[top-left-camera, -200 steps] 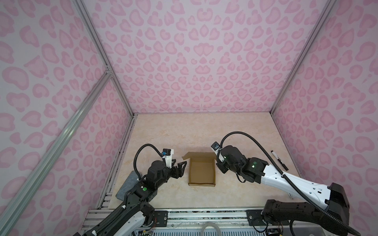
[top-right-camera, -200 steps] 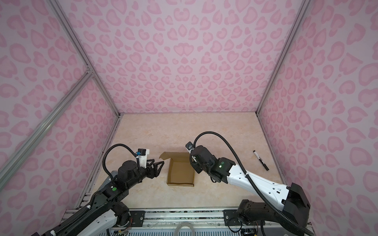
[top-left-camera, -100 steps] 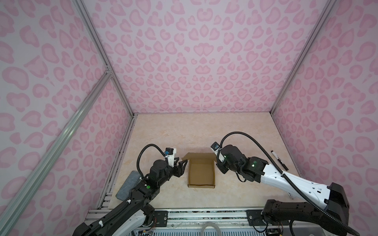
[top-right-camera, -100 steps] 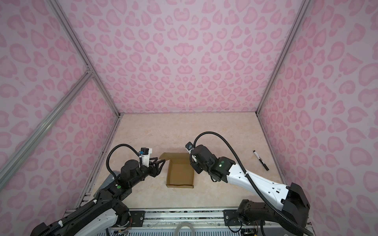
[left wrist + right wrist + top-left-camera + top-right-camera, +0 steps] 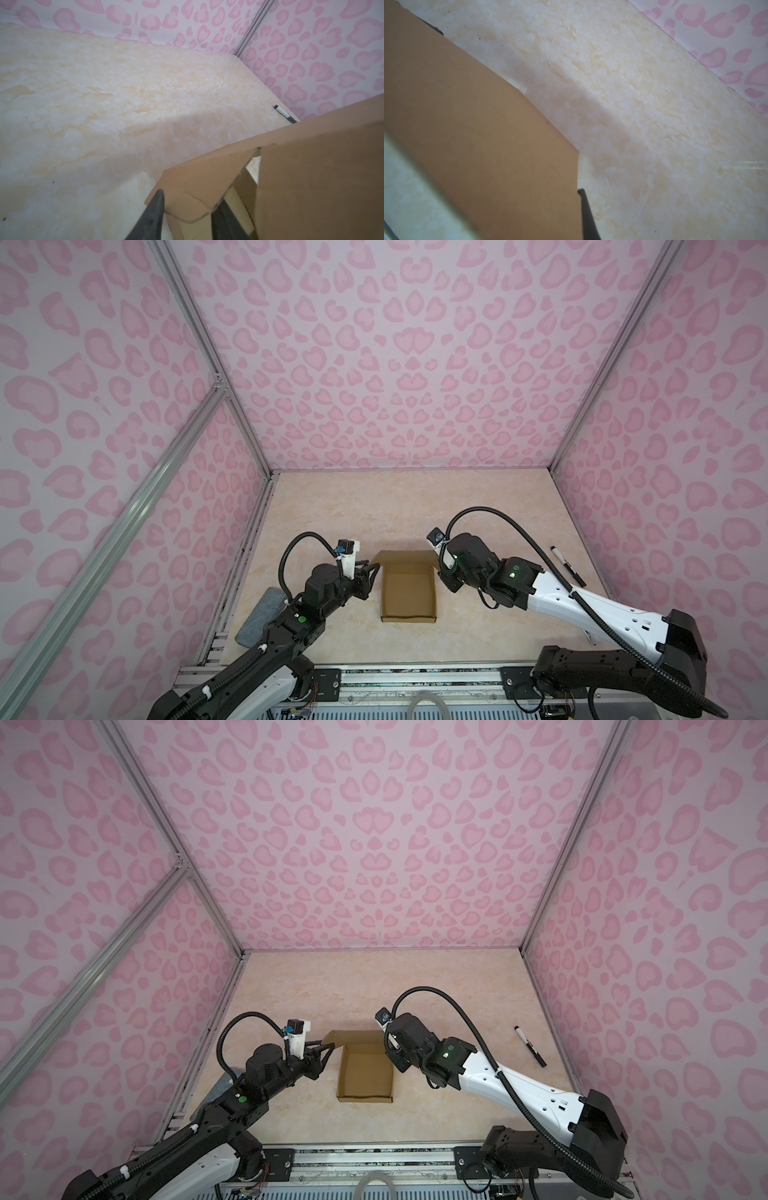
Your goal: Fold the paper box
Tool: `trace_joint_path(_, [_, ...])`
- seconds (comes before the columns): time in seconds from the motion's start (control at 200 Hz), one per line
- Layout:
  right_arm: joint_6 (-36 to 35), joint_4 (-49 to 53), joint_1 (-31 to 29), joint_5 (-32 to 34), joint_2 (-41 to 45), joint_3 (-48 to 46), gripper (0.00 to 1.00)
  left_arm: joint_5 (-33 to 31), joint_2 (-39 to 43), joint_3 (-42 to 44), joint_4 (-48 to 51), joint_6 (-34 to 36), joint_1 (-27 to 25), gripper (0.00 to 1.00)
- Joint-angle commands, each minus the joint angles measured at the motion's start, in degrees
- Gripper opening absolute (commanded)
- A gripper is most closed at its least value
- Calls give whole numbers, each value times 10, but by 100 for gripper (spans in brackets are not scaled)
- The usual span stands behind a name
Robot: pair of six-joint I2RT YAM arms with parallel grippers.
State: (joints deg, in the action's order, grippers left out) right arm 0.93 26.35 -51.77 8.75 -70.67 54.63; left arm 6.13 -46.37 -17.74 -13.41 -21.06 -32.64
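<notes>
Looking over the marbled bench [image 5: 415, 506], I find a small change from a second ago: the left arm [image 5: 286, 630] has pushed forward toward the far left corner of the paper box [image 5: 409, 593], uncovering more of the grey felt block [image 5: 262, 618]. The right arm [image 5: 582, 605] sits where it was, and the box has shifted slightly toward the front and left.

The box stands in the front half of the bench, about midway between the left and right edges. It is plain brown card, a shallow open tray with its walls up. A lid panel rises from the far wall, and a small ear flap [image 5: 197, 187] sticks out at the far left corner.

The felt block lies along the left edge near the front left corner. The left gripper [image 5: 371, 569] has narrowed and its fingers [image 5: 154, 212] straddle that flap; I cannot tell whether they pinch it. The right gripper [image 5: 581, 194] is clenched at the far right corner, against a card edge; whether card is nipped I cannot tell. The black marker [image 5: 567, 566] lies by the right edge.
</notes>
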Motion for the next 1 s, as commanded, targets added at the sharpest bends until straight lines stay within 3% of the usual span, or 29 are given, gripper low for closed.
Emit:
trace_joint_path(0.0, [10,4,-1,-4,-6,5,0,12,1,-2,-17,-10,0,37])
trace_joint_path(0.325, [28,6,-1,-13,-15,14,0,29,-1,6,-20,-36,0,21])
trace_joint_path(0.995, [63,46,-12,-19,-71,81,5,14,10,14,-21,-118,-16,8])
